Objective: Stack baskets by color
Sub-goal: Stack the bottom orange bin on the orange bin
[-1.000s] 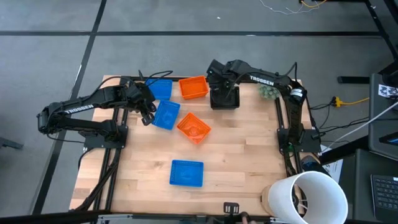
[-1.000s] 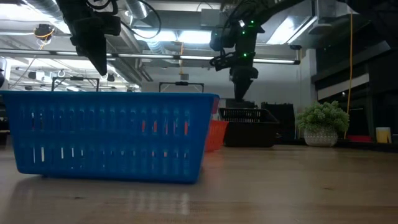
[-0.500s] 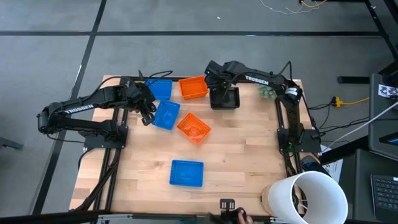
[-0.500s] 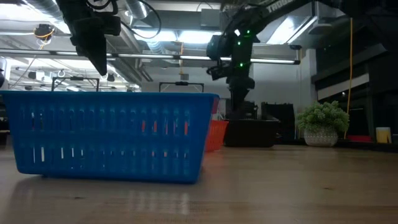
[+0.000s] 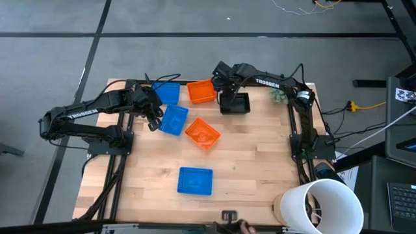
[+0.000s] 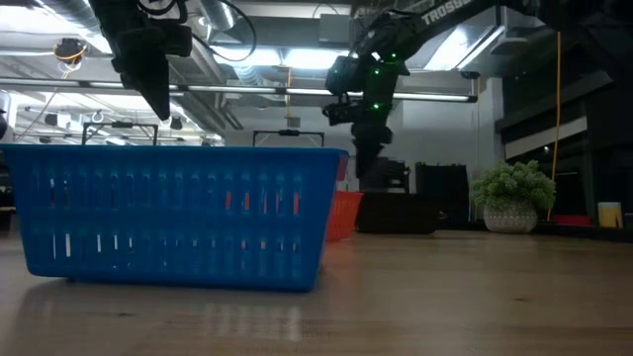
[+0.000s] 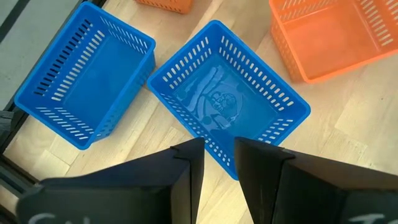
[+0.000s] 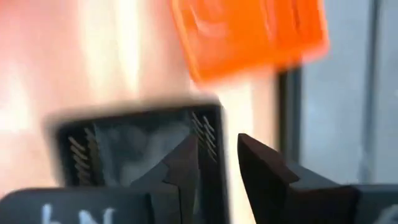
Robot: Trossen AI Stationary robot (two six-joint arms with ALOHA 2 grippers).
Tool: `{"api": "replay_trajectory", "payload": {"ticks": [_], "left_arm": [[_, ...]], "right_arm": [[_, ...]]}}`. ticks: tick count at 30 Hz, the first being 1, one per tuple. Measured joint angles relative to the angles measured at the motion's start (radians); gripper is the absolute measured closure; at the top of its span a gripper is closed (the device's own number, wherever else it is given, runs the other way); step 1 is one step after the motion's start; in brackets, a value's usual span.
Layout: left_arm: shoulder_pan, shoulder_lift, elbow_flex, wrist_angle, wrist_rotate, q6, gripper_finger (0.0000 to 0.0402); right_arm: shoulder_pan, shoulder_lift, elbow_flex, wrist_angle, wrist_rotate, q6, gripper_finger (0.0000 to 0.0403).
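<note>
Two claws spread, empty | right claw [image 5: 226, 89] above black basket [image 5: 235, 103], upright, mouth up

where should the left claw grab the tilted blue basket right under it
Take the blue basket by its near rim wall, coming straight down. It sits upright and open-topped, and the left claw hovers open over that thin perforated wall, so one finger could go inside and one outside.
</note>
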Motion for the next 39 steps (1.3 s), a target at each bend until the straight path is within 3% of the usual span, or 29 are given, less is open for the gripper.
{"api": "replay_trajectory", "payload": {"ticks": [5,12,20,25,32,39], "left_arm": [[0.000,0.018,0.000,0.082,0.001,0.017,0.0323],[0.000,0.189,0.000,0.252,0.124,0.236,0.0323],[-0.082,0.427,0.000,0.413,0.181,0.490,0.0323],[-0.166,0.467,0.000,0.442,0.179,0.574,0.0323],[-0.219,0.472,0.004,0.473,0.167,0.620,0.0323],[-0.219,0.550,0.100,0.400,0.212,0.624,0.0323]], "right_arm": [[0.034,0.000,0.001,-0.080,-0.255,0.055,0.0288],[0.097,0.000,-0.002,-0.385,-0.452,0.190,0.0288],[0.183,0.000,-0.008,-0.581,-0.453,0.218,0.0288],[0.195,-0.070,-0.147,-0.604,-0.453,0.244,0.0288],[0.214,-0.390,-0.555,-0.332,-0.451,0.541,0.0288],[0.296,-0.756,-0.820,-0.070,-0.314,0.716,0.0288]]}}
